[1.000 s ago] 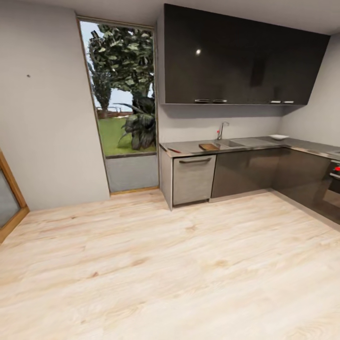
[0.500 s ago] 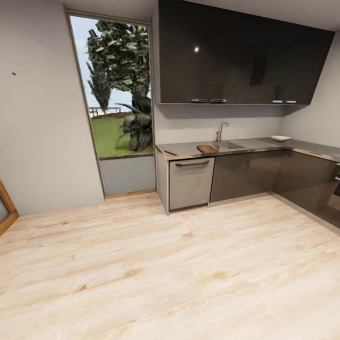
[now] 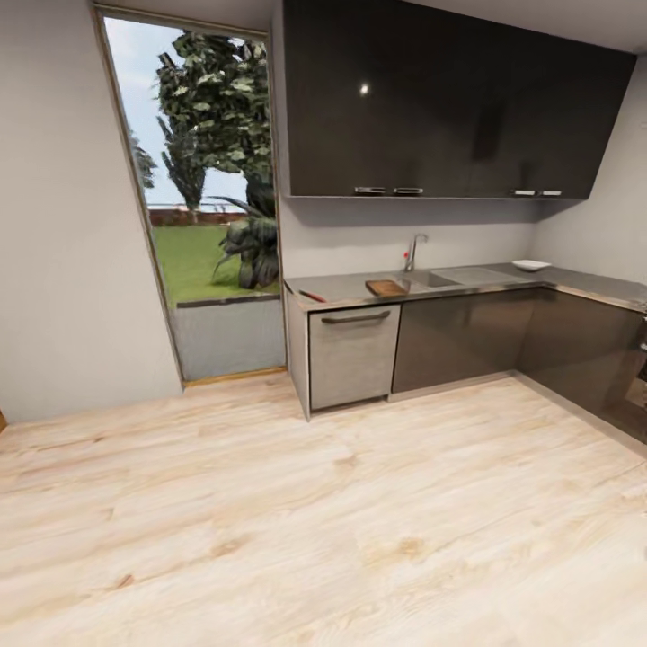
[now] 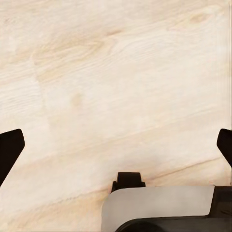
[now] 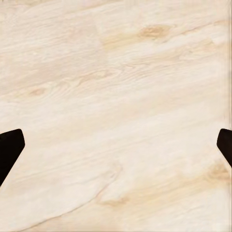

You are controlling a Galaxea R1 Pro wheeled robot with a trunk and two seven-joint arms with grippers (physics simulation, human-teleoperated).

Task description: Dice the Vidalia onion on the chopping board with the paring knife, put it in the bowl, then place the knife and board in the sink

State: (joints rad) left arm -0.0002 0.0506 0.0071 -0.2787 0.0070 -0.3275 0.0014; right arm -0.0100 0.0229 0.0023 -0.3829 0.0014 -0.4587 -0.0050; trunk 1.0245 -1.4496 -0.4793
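Note:
Across the room in the head view, the grey countertop runs under dark upper cabinets. The brown chopping board lies on it left of the sink. The paring knife, with its red-orange handle, lies near the counter's left end. The white bowl sits far right on the counter. The onion is hidden inside the sink. My left gripper is open over bare wood floor, its dark fingertips spread wide apart. My right gripper is open too, above floor, nothing between its fingertips.
Light wood floor stretches between me and the cabinets. A tall window with garden plants is left of the counter. A faucet stands behind the sink. The counter turns a corner at the right, with an oven at the edge.
The camera has turned and come closer: the window, counter and cabinets have shifted left in the picture and look slightly larger. The door frame at the far left has left the view.

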